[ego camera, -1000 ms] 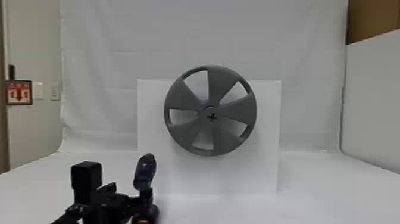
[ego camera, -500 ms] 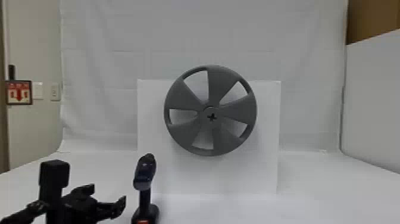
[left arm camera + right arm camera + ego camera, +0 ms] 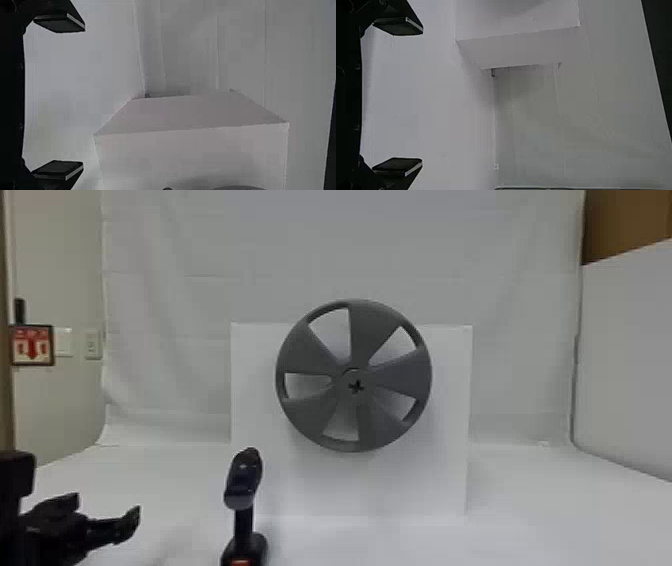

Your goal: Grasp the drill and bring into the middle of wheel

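None of the carrying is done, as far as I can judge. The drill stands upright, its rounded body on top and its handle below, on the white surface, with nothing of mine touching it. My left fingers are spread wide with nothing between them; in the head view they sit to the left of the drill, well apart from it. My right fingers are wide apart and empty as well, seen in my right wrist view.

The wheel is mounted upright on the front of a white block, farther off than the drill and to its right, and the cross-shaped mark at its middle faces me.

So all of it is left, I'd say: bring the left fingers around the drill, close on it, lift it off the surface, and carry it up and across to the wheel's middle. The grasp comes first, and I judge that even the approach needs a good stretch of sideways travel.
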